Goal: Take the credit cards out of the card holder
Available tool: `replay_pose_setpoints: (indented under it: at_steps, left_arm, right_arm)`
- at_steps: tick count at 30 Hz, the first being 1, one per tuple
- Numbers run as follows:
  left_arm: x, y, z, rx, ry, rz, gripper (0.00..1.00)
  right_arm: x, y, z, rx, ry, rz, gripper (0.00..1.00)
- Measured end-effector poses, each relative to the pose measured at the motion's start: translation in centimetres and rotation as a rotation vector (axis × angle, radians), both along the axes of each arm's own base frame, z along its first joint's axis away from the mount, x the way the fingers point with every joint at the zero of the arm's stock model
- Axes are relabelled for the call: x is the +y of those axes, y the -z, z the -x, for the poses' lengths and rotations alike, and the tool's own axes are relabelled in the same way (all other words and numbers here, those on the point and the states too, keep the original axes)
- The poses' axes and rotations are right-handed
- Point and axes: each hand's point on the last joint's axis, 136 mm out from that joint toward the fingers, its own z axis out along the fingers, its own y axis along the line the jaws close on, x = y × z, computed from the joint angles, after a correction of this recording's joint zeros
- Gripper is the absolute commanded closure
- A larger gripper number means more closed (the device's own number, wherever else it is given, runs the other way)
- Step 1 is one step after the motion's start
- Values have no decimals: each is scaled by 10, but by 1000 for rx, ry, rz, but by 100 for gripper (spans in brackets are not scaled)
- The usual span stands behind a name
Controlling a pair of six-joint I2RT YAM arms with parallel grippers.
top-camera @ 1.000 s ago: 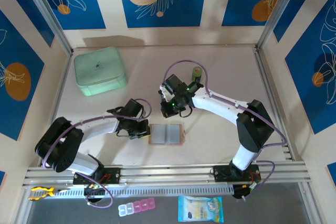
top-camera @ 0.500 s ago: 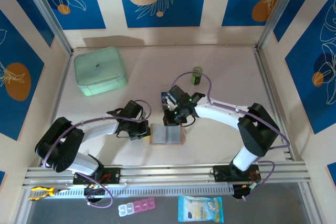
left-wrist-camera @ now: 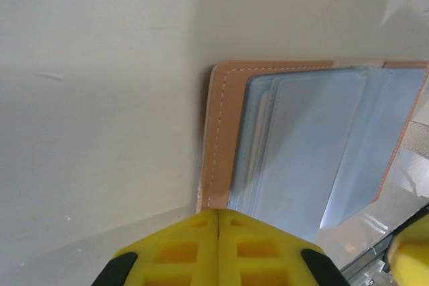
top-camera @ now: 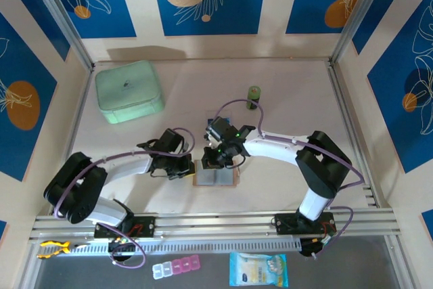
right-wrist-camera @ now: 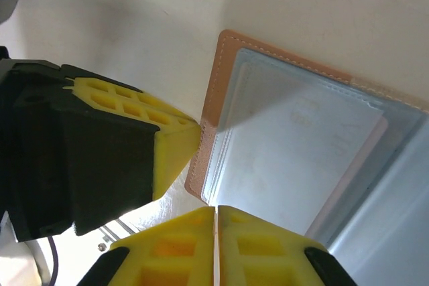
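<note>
The card holder [top-camera: 215,175] lies open and flat on the table, tan rim up and grey-blue pockets showing [left-wrist-camera: 221,125] [right-wrist-camera: 213,108]. A pale card face [right-wrist-camera: 301,152] shows through the clear pocket; a blue card lies out on the table behind the holder. My left gripper [top-camera: 190,168] [left-wrist-camera: 218,213] is shut, its tip resting at the holder's left edge with nothing between the fingers. My right gripper [top-camera: 215,161] [right-wrist-camera: 216,209] is shut with only a hairline gap, its tip just over the left pocket. The left gripper's yellow finger [right-wrist-camera: 171,145] sits close beside it.
A mint-green case [top-camera: 128,91] stands at the back left. A small green bottle [top-camera: 254,97] stands behind the right arm. A pill box [top-camera: 176,267], a packet [top-camera: 258,269] and a yellow tool [top-camera: 54,248] lie beyond the front rail.
My right gripper has come forward and down from behind the card holder to its left pocket. The left gripper and the holder have stayed put.
</note>
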Motion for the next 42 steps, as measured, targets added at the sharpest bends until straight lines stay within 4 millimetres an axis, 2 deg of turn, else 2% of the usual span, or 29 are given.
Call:
replay_pose_setpoints:
  at_steps: [11,23,42]
  left_arm:
    - [-6,1,-2,1,10,27,100]
    - [-1,7,4,27,9,6,100]
    - [-1,7,5,28,9,4,100]
  right_arm:
    - [5,13,4,29,6,15,84]
    - [3,29,7,69,22,53,72]
    - [-15,40,12,68,43,111,71]
